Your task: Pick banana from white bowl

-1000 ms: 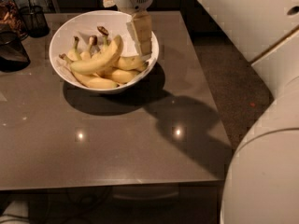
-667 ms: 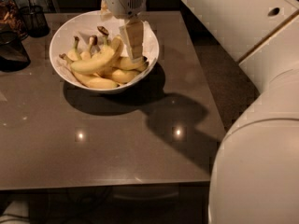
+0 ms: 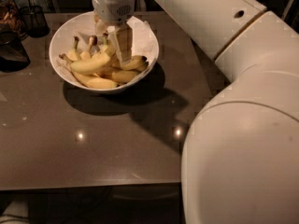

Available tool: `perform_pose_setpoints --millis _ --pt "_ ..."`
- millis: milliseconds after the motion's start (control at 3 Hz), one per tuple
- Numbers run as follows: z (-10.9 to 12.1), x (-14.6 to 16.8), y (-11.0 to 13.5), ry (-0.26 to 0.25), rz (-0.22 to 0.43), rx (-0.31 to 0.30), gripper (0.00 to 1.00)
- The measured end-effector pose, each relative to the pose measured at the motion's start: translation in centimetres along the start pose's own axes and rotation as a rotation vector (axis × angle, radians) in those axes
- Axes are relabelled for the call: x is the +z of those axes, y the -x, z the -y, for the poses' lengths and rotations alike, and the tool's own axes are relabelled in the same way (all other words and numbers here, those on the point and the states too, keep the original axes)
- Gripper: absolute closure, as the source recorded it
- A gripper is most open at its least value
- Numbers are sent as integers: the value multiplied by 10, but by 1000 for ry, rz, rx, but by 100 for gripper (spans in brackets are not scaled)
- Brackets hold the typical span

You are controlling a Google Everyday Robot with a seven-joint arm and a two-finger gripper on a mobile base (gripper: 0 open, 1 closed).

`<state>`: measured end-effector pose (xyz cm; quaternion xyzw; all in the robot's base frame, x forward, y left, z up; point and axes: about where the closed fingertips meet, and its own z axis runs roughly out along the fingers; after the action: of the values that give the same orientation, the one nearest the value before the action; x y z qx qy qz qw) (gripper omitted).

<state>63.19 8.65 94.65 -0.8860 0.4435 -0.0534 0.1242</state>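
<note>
Grey-brown table (image 3: 93, 153), white bowl (image 3: 60, 36); gripper (image 3: 124, 59) down inside, just beside the banana (image 3: 88, 65), grip unclear.

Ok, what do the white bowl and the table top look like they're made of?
White bowl: probably glazed ceramic, though hard plastic is possible; the sign is its smooth, plain white wall with a slight sheen. Table top: grey-brown and polished, perhaps stone or laminate; it reflects small bright light spots. The gripper hangs inside the bowl.
</note>
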Motion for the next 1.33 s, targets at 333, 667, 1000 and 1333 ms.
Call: perform_pose_setpoints --millis 333,667,1000,1333 --pt "7 11 7 17 12 -20 29" --pt "11 22 11 31 31 -29 29" --pt "13 32 13 49 44 -32 31" --pt "11 42 12 64 56 -38 57"
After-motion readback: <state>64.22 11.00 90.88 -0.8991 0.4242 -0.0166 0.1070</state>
